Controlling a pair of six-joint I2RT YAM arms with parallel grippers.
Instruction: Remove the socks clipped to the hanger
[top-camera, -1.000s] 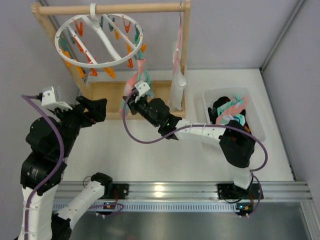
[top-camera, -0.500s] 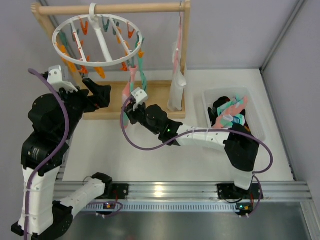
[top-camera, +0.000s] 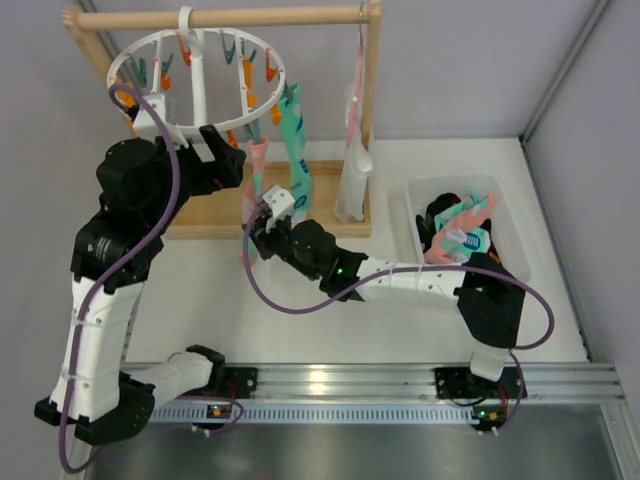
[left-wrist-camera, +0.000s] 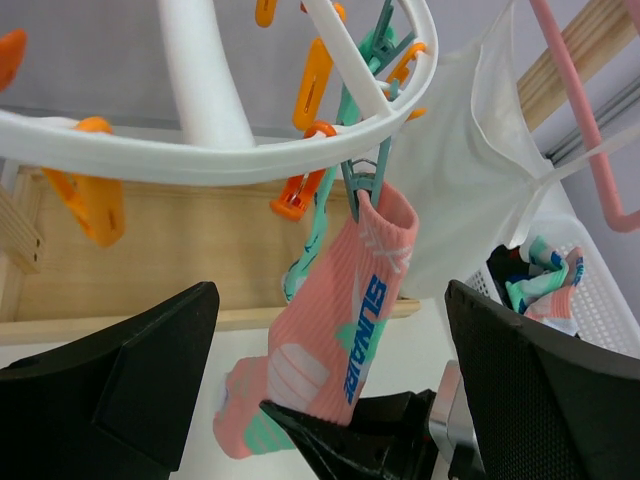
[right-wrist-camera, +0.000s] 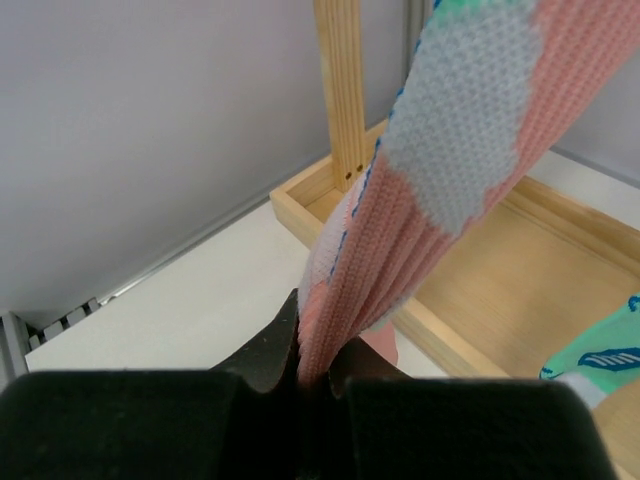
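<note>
The white hanger (top-camera: 200, 75) hangs from the wooden rack, with orange and teal clips on its ring. A pink sock (top-camera: 254, 172) and a mint-green sock (top-camera: 296, 150) hang from its right rim. My right gripper (top-camera: 263, 224) is shut on the pink sock's lower end; in the right wrist view the gripper (right-wrist-camera: 320, 375) pinches the sock (right-wrist-camera: 450, 180). My left gripper (top-camera: 226, 150) is open just below the ring, left of the socks. In the left wrist view the left gripper (left-wrist-camera: 330, 390) is spread wide either side of the pink sock (left-wrist-camera: 340, 320), held above by a teal clip (left-wrist-camera: 362, 185).
A long white-pink cloth (top-camera: 355, 160) hangs at the rack's right post. The wooden rack base (top-camera: 215, 195) lies under the hanger. A clear bin (top-camera: 512, 230) at the right holds several loose socks. The wall is close behind the rack.
My left arm has risen and swung right, up to the hanger's rim. The ring has turned about its hook. My right gripper has drawn the pink sock away from the rack.
</note>
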